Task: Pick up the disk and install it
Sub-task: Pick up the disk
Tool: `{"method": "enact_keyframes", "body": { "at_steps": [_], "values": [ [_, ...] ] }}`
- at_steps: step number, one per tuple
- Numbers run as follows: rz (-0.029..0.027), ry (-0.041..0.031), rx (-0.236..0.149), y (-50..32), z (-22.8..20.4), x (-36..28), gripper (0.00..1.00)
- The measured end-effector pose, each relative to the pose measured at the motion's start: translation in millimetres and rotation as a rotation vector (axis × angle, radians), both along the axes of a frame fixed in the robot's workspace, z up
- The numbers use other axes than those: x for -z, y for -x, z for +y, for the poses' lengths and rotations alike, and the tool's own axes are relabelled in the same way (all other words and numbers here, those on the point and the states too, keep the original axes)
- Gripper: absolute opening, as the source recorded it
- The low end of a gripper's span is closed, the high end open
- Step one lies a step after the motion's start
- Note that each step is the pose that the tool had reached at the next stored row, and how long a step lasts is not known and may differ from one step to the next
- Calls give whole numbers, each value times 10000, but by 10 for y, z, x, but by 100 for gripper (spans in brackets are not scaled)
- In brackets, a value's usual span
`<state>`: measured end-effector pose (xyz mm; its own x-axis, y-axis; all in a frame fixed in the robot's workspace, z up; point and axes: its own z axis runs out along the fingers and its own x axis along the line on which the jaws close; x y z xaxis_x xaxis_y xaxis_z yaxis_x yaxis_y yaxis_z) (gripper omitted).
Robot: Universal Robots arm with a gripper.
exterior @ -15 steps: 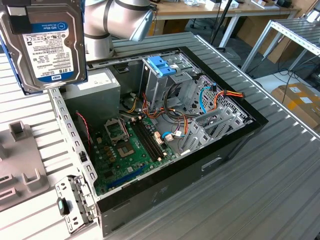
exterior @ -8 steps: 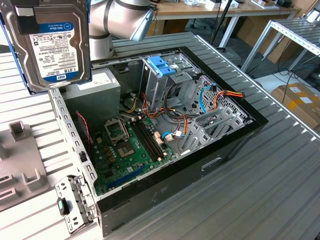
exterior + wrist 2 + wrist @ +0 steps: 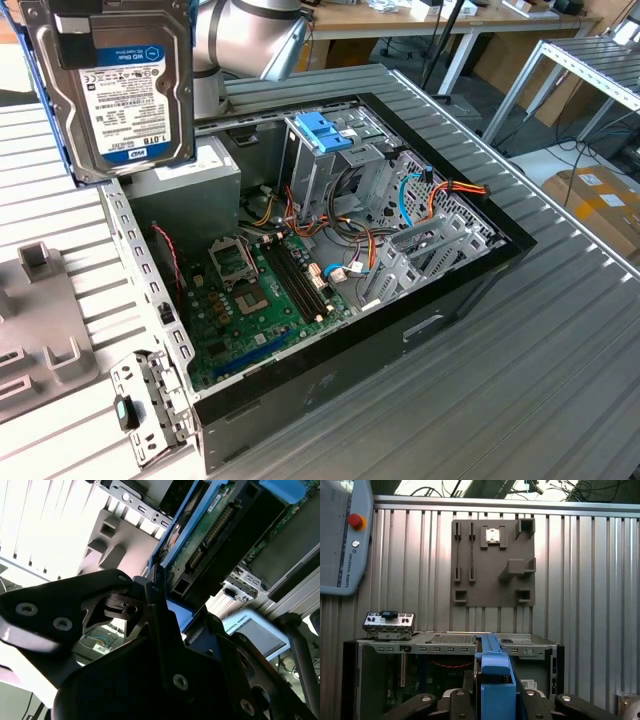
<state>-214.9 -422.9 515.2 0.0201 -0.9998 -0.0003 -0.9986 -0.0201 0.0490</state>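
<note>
Claw [image 3: 495, 702] is closed on the disk [image 3: 120, 90], pinching its flat faces; long axis near upright. In the exterior view the disk hangs at ten o'clock of the open computer case [image 3: 330, 370] on the tabletop [image 3: 520, 400], with the blue-latched drive cage [image 3: 325, 140] toward twelve o'clock

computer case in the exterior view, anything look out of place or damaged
No damage shows. One oddity: the front port bracket juts outside the computer case at its corner on the exterior view's left, seemingly off its mount. The disk is held aloft, not yet installed.
</note>
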Motion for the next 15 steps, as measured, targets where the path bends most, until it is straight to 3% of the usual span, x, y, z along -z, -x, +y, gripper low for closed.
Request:
{"method": "enact_keyframes", "body": {
  "at_steps": [15],
  "values": [
    [1,0,0,-110,-47,6,37]
  ]
}}
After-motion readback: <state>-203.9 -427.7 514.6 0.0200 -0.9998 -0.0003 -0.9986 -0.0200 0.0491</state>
